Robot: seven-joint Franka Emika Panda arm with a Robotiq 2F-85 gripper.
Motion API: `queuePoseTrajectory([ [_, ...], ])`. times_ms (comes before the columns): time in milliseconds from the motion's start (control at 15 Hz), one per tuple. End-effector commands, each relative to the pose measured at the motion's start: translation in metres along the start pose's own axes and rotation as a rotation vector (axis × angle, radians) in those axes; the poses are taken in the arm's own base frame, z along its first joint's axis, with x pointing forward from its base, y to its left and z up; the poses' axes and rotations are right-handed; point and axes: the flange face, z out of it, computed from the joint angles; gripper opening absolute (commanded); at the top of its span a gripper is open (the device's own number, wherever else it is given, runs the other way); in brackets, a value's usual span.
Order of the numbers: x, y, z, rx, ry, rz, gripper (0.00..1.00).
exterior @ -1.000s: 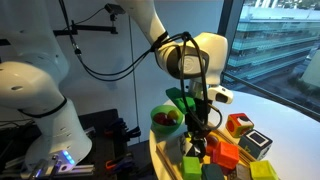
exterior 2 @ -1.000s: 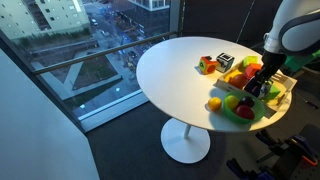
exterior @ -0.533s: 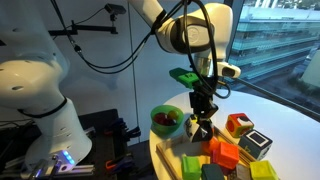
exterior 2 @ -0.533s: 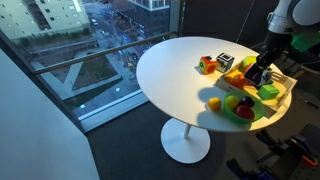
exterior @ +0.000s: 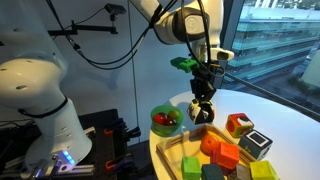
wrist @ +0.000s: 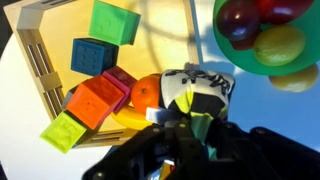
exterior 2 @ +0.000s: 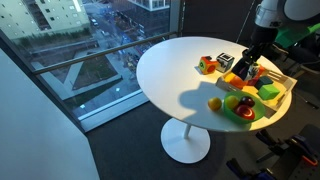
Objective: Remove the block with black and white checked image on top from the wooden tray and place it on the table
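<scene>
My gripper is shut on the block, which has a black-and-white checked top and yellowish sides. It holds the block in the air above the wooden tray. In both exterior views the gripper hangs over the tray, with the block between the fingers. The white table lies below.
The tray holds green, teal, red-orange and yellow-green blocks and an orange ball. A green bowl of fruit stands beside it. A dark grey block, a red-orange block and a yellow fruit sit on the table.
My gripper has risen from the tray with the checked block held in it and shifted a little sideways. The other blocks have stayed in place.
</scene>
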Motion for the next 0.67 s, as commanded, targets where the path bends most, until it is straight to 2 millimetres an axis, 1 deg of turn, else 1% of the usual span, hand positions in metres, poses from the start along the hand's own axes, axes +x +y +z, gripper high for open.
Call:
queuePoseTrajectory([
  [0, 0.017, -0.016, -0.006, -0.04, 0.01, 0.035, 0.07],
  [133, 0.022, -0.024, -0.005, -0.068, 0.008, 0.056, 0.09],
  [200, 0.023, -0.026, -0.004, -0.083, 0.009, 0.062, 0.46],
  [333, 0.024, -0.029, -0.003, -0.104, 0.006, 0.066, 0.46],
  [467, 0.024, -0.029, -0.001, -0.12, 0.001, 0.066, 0.6],
  [600, 0.023, -0.028, 0.002, -0.132, -0.007, 0.064, 0.78],
])
